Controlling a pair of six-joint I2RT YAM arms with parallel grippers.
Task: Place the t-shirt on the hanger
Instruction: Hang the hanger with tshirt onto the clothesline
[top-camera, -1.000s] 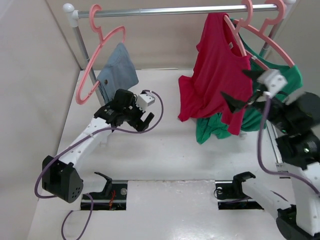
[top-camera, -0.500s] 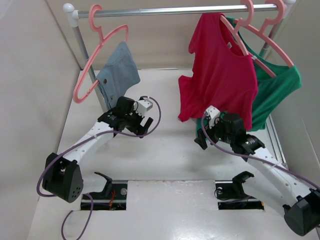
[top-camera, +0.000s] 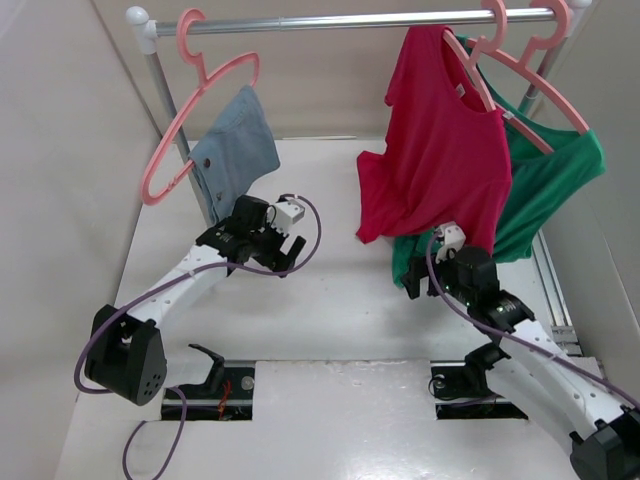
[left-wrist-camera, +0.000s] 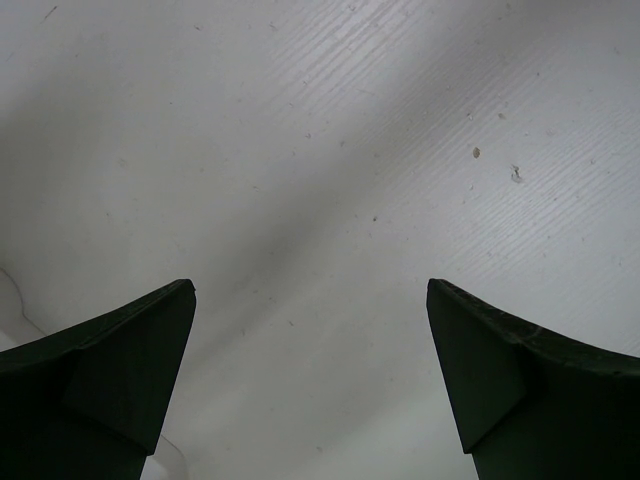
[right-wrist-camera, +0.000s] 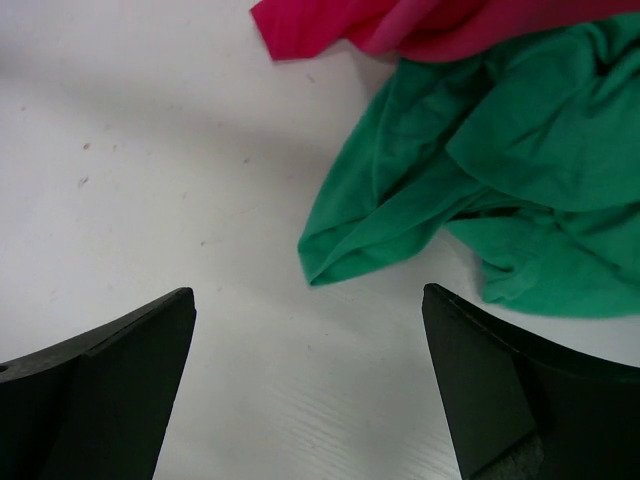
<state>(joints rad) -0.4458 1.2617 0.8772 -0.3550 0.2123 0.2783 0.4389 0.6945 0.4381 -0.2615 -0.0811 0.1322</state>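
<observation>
The crimson t-shirt (top-camera: 440, 140) hangs from the rail on a pink hanger (top-camera: 478, 78). One hanger arm lies across its neck by the white label. Its lower hem drapes down to the table and shows at the top of the right wrist view (right-wrist-camera: 400, 25). My right gripper (top-camera: 415, 280) is open and empty, low over the table just in front of the hanging hems (right-wrist-camera: 310, 340). My left gripper (top-camera: 288, 252) is open and empty over bare table (left-wrist-camera: 310, 330), to the left of the t-shirt.
A green top (top-camera: 545, 190) hangs on a second pink hanger behind the t-shirt, and its hem pools on the table (right-wrist-camera: 480, 190). A grey-blue cloth (top-camera: 235, 145) hangs on a pink hanger (top-camera: 195, 110) at the left. The metal rail (top-camera: 330, 20) spans the back.
My right arm has come down from beside the t-shirt to low over the table, its gripper empty. The t-shirt has settled on the hanger. My left gripper has barely moved.
</observation>
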